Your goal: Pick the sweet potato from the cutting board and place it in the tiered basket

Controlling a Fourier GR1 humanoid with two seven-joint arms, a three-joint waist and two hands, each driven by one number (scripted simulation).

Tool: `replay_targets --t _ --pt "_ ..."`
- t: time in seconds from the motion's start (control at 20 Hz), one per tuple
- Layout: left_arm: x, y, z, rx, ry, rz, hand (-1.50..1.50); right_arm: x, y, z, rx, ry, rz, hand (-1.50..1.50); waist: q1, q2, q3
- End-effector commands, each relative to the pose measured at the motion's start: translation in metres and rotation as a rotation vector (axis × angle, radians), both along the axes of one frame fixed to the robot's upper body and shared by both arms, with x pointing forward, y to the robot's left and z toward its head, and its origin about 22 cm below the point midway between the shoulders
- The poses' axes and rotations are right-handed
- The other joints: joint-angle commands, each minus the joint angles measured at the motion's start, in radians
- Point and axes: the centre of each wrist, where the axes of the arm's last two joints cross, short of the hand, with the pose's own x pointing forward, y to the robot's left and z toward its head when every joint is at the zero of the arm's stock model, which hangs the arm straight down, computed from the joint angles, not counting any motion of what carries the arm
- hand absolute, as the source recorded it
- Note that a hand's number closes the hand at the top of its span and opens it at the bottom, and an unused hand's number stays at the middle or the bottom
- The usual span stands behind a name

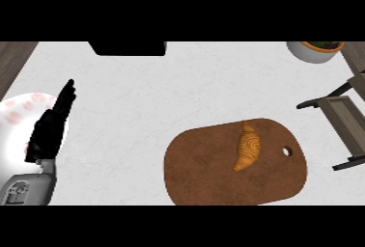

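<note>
The worktop (178,82) looks like pale, smooth marbled stone, the cutting board (206,169) matt brown wood, the tiered basket (345,123) weathered grey wood.

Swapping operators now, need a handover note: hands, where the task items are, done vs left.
Left hand: open, fingers straight, resting at the view's left edge over a white plate with pink marks. Holds nothing.
Right hand: not in view.
Sweet potato: lying on the brown cutting board, right of the board's middle, near its hanging hole. Untouched.
Tiered basket: at the right edge, only partly in view, beside the board.
Also on the counter: a potted plant at top right, a black object at top.
Done: nothing yet. Left: grasp the sweet potato, carry it right, set it in the basket.
</note>
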Motion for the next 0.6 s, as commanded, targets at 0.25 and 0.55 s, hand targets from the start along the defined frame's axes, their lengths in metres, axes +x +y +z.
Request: replay_targets --t 0.25,0.55 --pt "0.006 -0.005 -0.008 0.001 -0.009 -0.003 0.00 0.046 -0.054 -0.019 0.038 0.105 0.080 1.50 0.009 0.003 -0.001" --pt "0.007 0.001 0.001 -0.005 0.005 -0.010 0.00 0.062 -0.062 -0.051 0.084 0.217 0.124 1.50 -0.004 -0.003 0.000"
